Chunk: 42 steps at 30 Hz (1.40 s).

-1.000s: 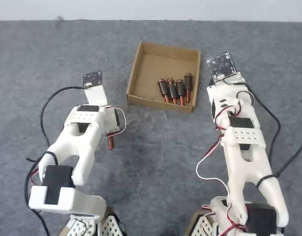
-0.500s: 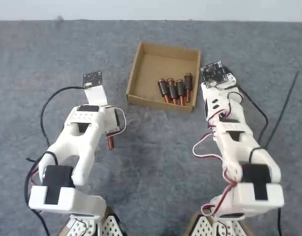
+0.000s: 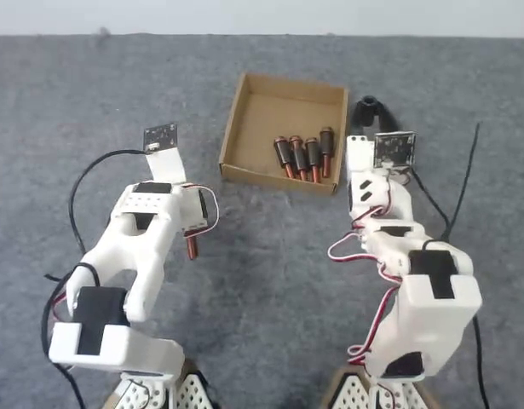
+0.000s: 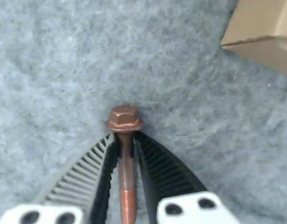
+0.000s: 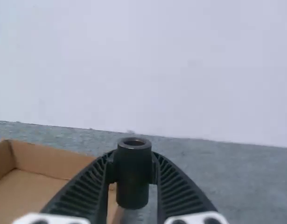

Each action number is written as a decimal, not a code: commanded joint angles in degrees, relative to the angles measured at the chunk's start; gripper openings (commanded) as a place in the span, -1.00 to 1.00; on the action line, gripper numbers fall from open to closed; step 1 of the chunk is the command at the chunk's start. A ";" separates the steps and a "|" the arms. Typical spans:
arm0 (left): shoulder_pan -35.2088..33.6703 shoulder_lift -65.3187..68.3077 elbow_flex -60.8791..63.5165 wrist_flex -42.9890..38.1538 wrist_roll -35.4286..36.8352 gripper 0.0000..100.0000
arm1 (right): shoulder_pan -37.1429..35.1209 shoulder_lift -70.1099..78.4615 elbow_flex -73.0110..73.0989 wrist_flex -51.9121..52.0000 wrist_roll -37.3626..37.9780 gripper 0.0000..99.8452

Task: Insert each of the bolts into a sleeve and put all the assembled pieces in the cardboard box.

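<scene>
Left hand (image 4: 124,140) clamps the bolt (image 4: 126,163) by its shank, head toward the back of the desk. Right hand (image 5: 133,161) grips the sleeve (image 5: 132,179), raised beside the cardboard box (image 3: 236,136). Risk: the thread end sticks out toward the robot from the left fingers (image 4: 157,163), so the sleeve may foul them or jam off-axis.

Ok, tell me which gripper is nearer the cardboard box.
Right. The right gripper, holding a sleeve, is just beside the box's right wall. The left gripper, holding a bolt, is over the carpet, well short of the box's front wall.
</scene>
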 commanded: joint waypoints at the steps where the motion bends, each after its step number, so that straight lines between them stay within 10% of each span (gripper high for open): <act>1: -0.35 -3.25 -0.40 -1.14 -0.53 -0.98 | -2.77 -1.80 1.41 -1.54 -3.25 -0.99; 15: -0.35 -3.25 -0.40 -1.14 -0.53 -0.98 | -18.15 -11.82 19.52 -1.98 -6.07 -0.99; 42: -0.35 -3.25 -0.22 -1.14 -0.53 -0.98 | -24.92 -17.19 47.47 -24.92 -6.15 -0.99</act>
